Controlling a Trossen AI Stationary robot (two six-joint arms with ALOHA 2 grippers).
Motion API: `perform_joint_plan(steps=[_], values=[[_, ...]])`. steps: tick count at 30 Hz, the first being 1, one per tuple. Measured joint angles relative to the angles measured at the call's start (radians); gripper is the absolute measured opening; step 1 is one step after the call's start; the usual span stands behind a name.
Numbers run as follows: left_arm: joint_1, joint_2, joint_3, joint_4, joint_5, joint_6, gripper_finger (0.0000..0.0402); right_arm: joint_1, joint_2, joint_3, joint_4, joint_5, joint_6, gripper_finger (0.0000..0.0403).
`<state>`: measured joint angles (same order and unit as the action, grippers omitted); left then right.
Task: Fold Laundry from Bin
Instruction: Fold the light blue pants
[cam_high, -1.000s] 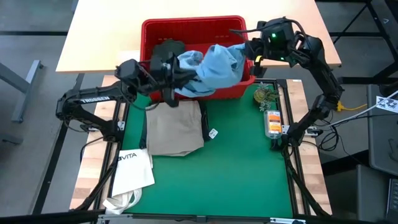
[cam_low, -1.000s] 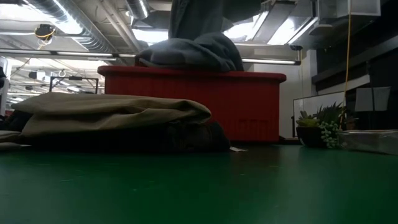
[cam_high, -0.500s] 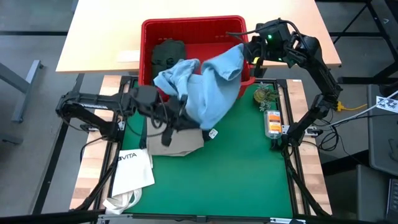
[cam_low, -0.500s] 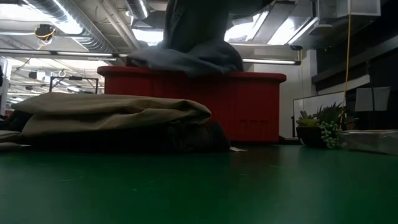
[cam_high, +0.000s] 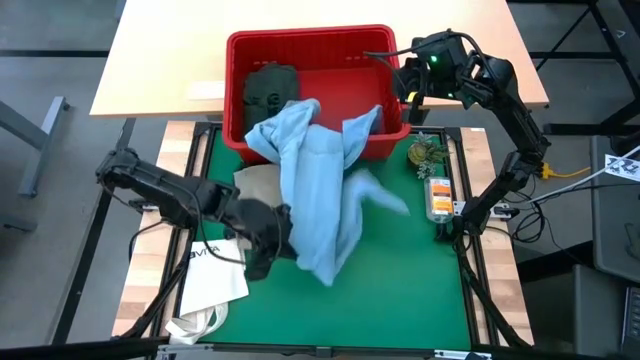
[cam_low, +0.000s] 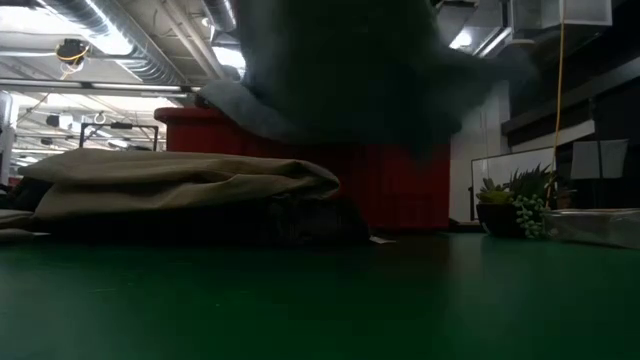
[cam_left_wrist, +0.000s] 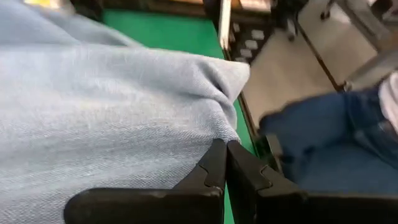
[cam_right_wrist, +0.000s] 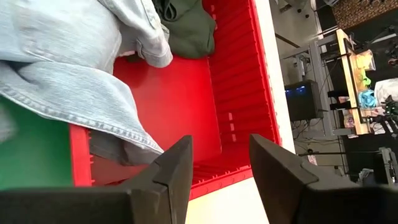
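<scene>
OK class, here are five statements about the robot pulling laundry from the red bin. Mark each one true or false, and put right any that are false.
1. The left gripper is shut on the light blue jeans. True.
2. The right gripper holds the jeans too. False: it is open and empty, above the bin's right end.
3. The red bin is empty. False: a dark green piece lies in its left end, and part of the jeans drapes over its front rim.
4. The white tote bag lies at the mat's left edge. True.
5. The khaki trousers are in the bin. False: they lie on the green mat.
</scene>
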<state>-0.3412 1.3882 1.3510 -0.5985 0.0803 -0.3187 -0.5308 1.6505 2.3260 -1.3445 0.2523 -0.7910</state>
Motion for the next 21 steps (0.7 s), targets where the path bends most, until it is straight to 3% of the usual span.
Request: perform_joint_plan(steps=[3, 9, 21], values=[[-0.041, 0.029, 0.000, -0.004, -0.006, -0.036, 0.0000, 0.000, 0.000, 0.000, -0.014, -0.001, 0.000, 0.0157], [-0.076, 0.061, 0.000, 0.006, -0.120, -0.048, 0.0013, 0.000, 0.000, 0.000, -0.029, -0.001, 0.000, 0.0157], [-0.021, 0.060, -0.001, 0.049, -0.229, 0.017, 0.0161, 0.000, 0.000, 0.000, -0.039, -0.001, 0.000, 0.0156]])
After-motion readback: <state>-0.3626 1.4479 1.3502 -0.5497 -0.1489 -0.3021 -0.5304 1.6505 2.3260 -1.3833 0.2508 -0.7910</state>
